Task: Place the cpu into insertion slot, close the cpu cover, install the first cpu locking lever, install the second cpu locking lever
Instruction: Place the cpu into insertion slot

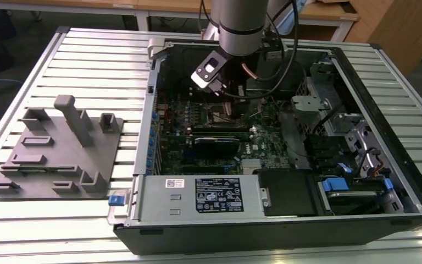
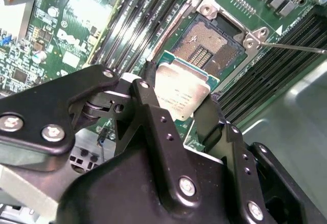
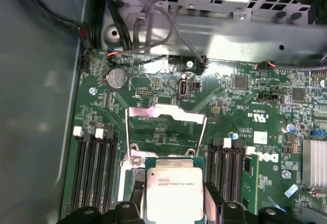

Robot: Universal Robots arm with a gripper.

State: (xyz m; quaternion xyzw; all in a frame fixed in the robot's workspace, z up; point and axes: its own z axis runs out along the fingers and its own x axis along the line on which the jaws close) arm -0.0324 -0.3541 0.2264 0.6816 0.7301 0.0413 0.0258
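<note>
Exterior view: the arm reaches down into an open PC case (image 1: 387, 110) lying on a slatted table (image 1: 64, 55). The gripper (image 1: 226, 108) is low over the green mainboard (image 1: 196, 148). A grey fixture (image 1: 57, 154) sits on the table outside the case, on the exterior view's left.

Second wrist view: the insertion slot (image 2: 207, 47) is uncovered, w/ its gold-brown contact field bare. The cpu (image 2: 184, 88), silver top up, is pinched edge to edge between the black fingers (image 2: 153, 116), so the gripper (image 2: 176, 100) is part open around it. The chip is on the gripper's side of the slot and overlaps its near edge. Can't tell if it touches the slot. A thin lever rod (image 2: 294, 47) sticks out from one slot corner. Long black memory slots (image 2: 138, 19) flank the slot on both sides.

First wrist view: the cpu (image 3: 173, 183) sits in the gripper (image 3: 173, 209), approx. level. The cpu cover (image 3: 166, 115) is flipped up on the slot's far side, beyond the chip, w/ the board visible through its window. A coin battery (image 3: 117, 79) lies further out past the cover.
</note>
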